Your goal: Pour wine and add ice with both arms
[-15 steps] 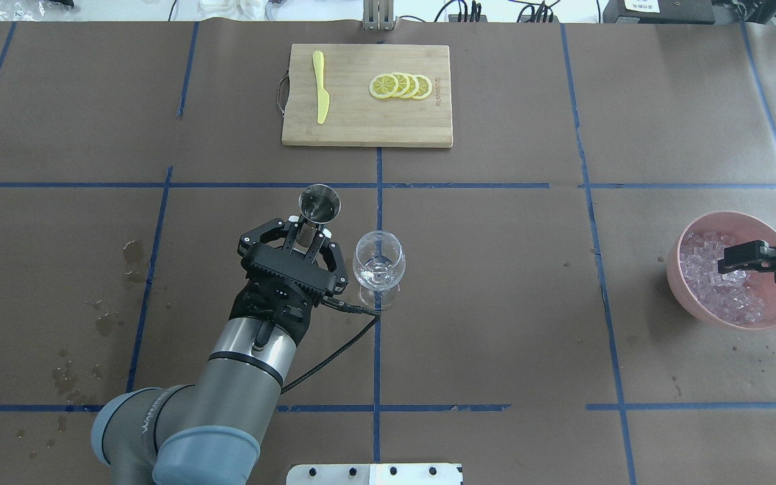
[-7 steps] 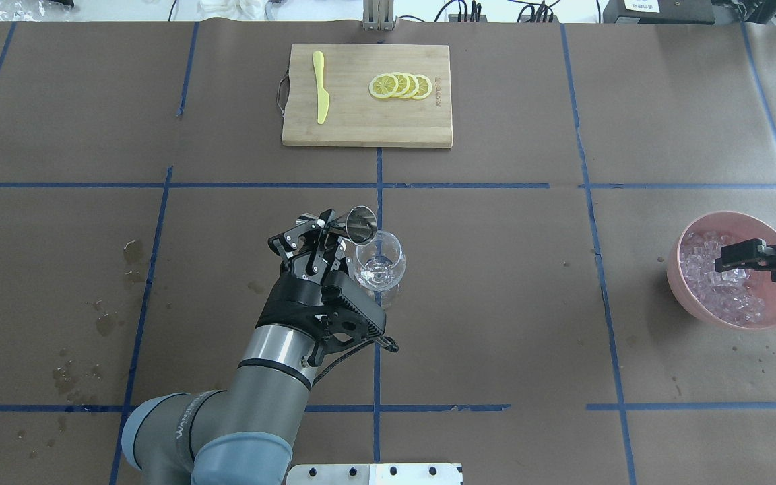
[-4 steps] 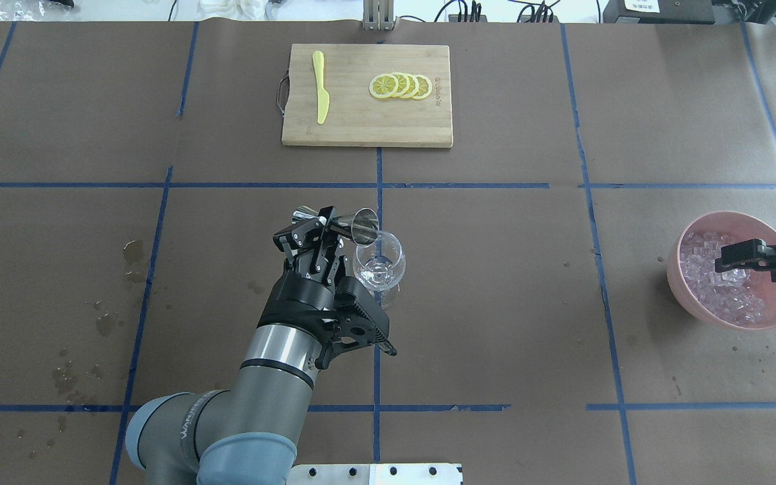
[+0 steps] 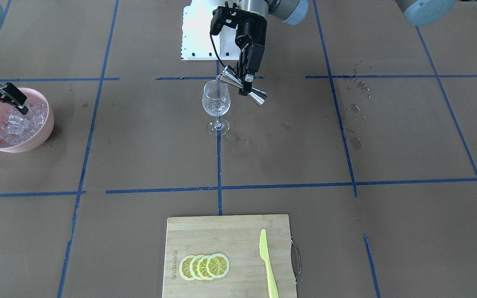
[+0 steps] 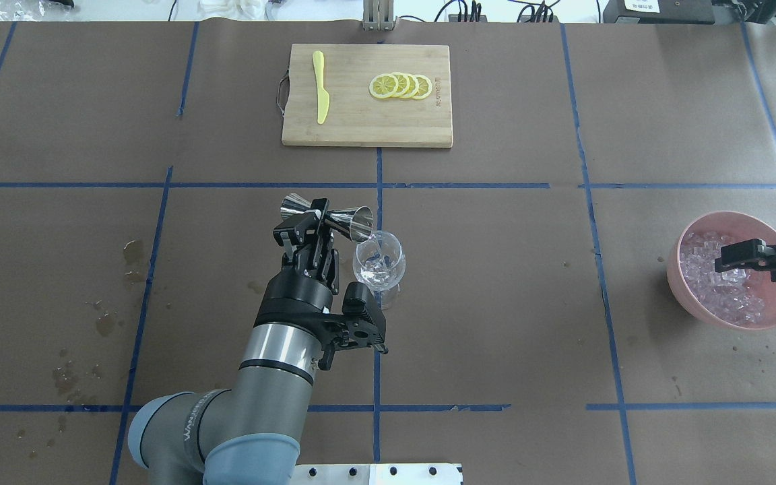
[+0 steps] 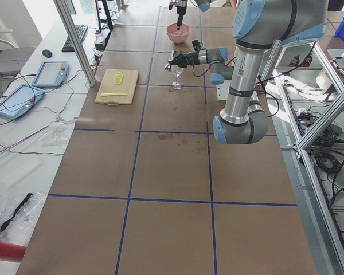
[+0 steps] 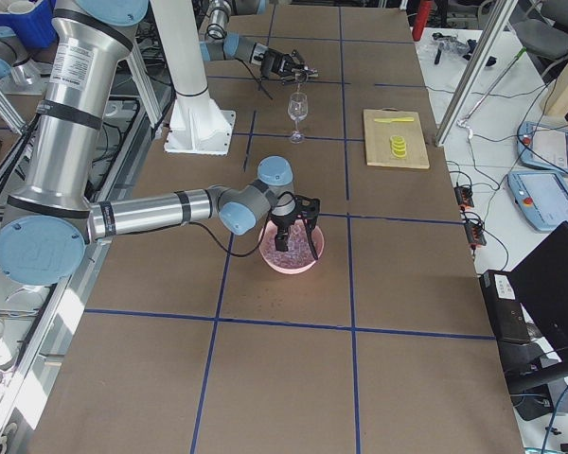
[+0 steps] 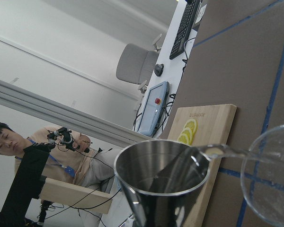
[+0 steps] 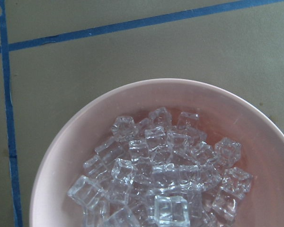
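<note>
My left gripper [image 5: 317, 217] is shut on the waist of a steel jigger [image 5: 351, 223], tipped on its side over a clear wine glass [image 5: 379, 259]. A thin stream of clear liquid runs from the jigger's lip [image 8: 199, 151] into the glass [image 8: 270, 179]. Seen from the front, the jigger [image 4: 231, 78] is held just above the glass rim [image 4: 216, 99]. At the far right my right gripper [image 5: 725, 264] hangs open over a pink bowl [image 5: 675, 269] heaped with ice [image 5: 718, 289]. The right wrist view looks straight down on the ice [image 9: 156, 170]; its fingers are out of that view.
A wooden cutting board [image 5: 368, 124] at the back centre carries several lemon slices [image 5: 401, 85] and a yellow knife [image 5: 320, 87]. Wet spots [image 5: 133, 256] mark the paper at the left. The white base plate [image 5: 374, 473] sits at the near edge. A person [image 8: 19, 142] shows in the left wrist view.
My left wrist has rolled, turning the jigger from upright beside the glass to tipped above its rim, and liquid now flows out. The right gripper has barely moved above the bowl.
</note>
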{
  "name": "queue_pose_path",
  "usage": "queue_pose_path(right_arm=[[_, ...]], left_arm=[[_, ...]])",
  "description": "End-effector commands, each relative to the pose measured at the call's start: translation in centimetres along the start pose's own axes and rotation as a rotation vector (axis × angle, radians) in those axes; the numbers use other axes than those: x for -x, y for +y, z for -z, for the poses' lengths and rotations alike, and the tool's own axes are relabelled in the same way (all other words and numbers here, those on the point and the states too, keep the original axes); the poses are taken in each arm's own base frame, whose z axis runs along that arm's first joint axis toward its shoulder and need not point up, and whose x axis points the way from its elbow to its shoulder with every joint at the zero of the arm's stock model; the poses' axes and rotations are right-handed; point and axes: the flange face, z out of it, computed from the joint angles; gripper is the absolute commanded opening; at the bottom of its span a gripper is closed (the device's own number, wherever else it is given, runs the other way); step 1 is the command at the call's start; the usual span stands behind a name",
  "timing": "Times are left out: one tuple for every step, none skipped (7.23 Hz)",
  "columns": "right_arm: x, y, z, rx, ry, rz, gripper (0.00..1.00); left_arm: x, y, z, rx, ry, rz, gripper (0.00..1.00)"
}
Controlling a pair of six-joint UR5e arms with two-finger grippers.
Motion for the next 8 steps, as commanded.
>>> queue_pose_path(right_arm=[[0.1, 0.0, 0.0, -0.001, -0.001, 0.001, 1.00], [0.1, 0.0, 0.0, -0.001, -0.001, 0.000, 1.00], [0.1, 0.0, 0.0, -0.001, -0.001, 0.000, 1.00], [0.1, 0.0, 0.0, -0.001, -0.001, 0.000, 1.00], [0.1, 0.0, 0.0, -0.001, -0.001, 0.000, 1.00], [0.0, 0.0, -0.1, 0.001, 0.001, -0.002, 1.00], [0.1, -0.1, 0.0, 0.000, 0.000, -0.001, 1.00], [0.1, -0.1, 0.0, 0.000, 0.000, -0.001, 1.00]], left_arm=[[0.3, -0.3, 0.0, 0.017, -0.048, -0.120, 0.00], [0.3, -0.3, 0.0, 0.019, -0.049, -0.161, 0.00], [0.3, -0.3, 0.0, 0.019, -0.047, -0.192, 0.00], [-0.6, -0.3, 0.1, 0.021, -0.042, -0.222, 0.00], [-0.9, -0.4, 0.5, 0.017, -0.036, -0.240, 0.00], [-1.3, -0.5, 0.9, 0.011, -0.027, -0.243, 0.00], [-1.4, -0.6, 1.0, 0.010, -0.025, -0.246, 0.00], [-1.7, -0.5, 1.0, 0.011, -0.023, -0.265, 0.00]])
